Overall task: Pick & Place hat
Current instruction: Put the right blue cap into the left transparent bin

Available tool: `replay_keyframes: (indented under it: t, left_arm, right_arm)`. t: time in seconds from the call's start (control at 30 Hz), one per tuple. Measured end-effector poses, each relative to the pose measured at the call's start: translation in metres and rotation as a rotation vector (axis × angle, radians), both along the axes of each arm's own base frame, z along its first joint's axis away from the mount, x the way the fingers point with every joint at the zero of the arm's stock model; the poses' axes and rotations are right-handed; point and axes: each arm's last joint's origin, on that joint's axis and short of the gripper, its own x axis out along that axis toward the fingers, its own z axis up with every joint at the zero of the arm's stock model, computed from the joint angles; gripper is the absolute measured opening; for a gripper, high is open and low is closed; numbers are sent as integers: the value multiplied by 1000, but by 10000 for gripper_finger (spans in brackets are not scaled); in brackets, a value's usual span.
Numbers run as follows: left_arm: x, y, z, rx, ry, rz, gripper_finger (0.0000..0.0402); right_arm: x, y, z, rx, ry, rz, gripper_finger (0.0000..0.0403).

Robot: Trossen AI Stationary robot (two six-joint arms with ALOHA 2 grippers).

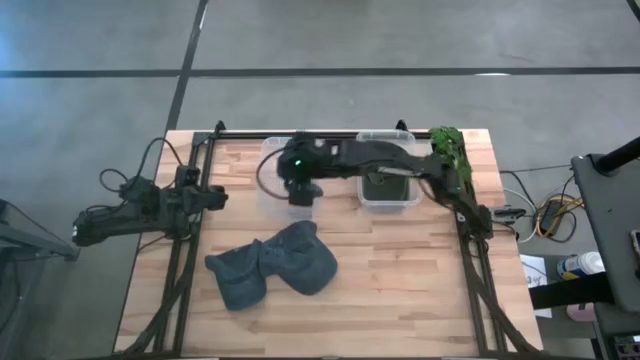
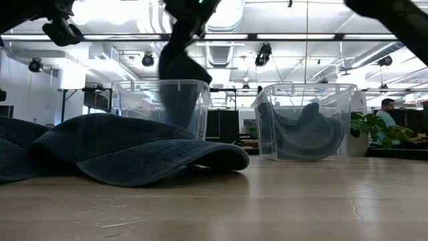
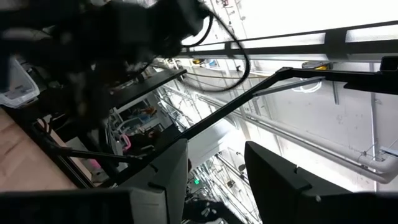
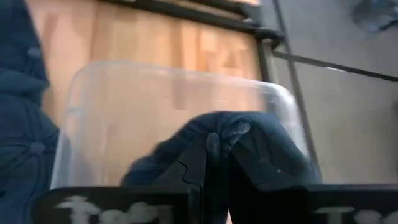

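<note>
The hat (image 4: pixel 224 146) in hand is a dark blue cloth cap, pinched between the jaws of the right gripper (image 1: pixel 300 190) and hanging over the left clear bin (image 1: pixel 277 170) at the far side of the worktop (image 1: pixel 400 290). It sags and folds around the jaws, so I judge it soft, light and not fragile; it will not slip easily, but it changes shape when lifted. A good place to take hold is a fold of the crown or the edge of the brim, where the cloth is thick enough to pinch.

I count two more caps (image 1: pixel 272 264) lying together on the worktop, near the middle, one partly over the other. One more cap (image 2: pixel 304 137) lies inside the right clear bin (image 1: pixel 389 180). There are two bins in all.

The left gripper (image 1: pixel 85 228) waits above the worktop near the left edge, its jaws spread and holding nothing.
</note>
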Motion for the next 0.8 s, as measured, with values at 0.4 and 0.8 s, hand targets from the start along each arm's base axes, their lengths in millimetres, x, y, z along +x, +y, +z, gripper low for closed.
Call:
replay_keyframes:
  t: [0.4,0.8]
  left_arm:
    - [0,-1,0,-7,3,-25,153]
    - [0,-1,0,9,-1,-17,153]
  right_arm:
    - [24,24,-52,170,86,86,29]
    - [27,46,-38,574,-33,41,62]
